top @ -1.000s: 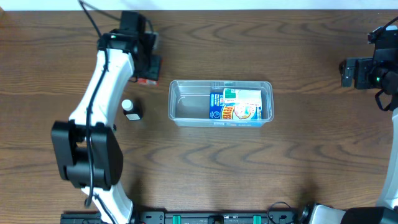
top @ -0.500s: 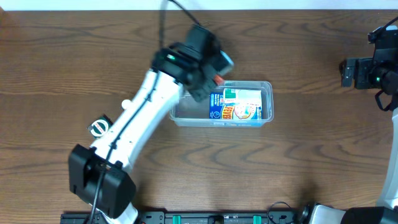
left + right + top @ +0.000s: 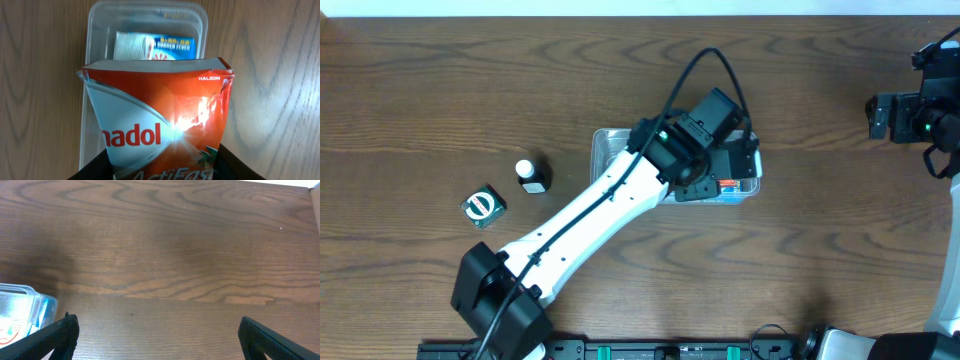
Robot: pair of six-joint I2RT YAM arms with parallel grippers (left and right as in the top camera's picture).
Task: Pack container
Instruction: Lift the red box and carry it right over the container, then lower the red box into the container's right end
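The clear container (image 3: 608, 150) sits near the middle of the table (image 3: 800, 260). A blue box (image 3: 155, 45) lies inside it. The left gripper (image 3: 722, 172) hangs over its 3 o'clock end, fingers half closed, pinching a red and white packet (image 3: 155, 125). Out at 9 o'clock from the container are a small bottle (image 3: 530, 175) with a white cap and a little green packet (image 3: 482, 205). Far off at 2 o'clock, the right gripper (image 3: 157, 340) is wide open with nothing in it.
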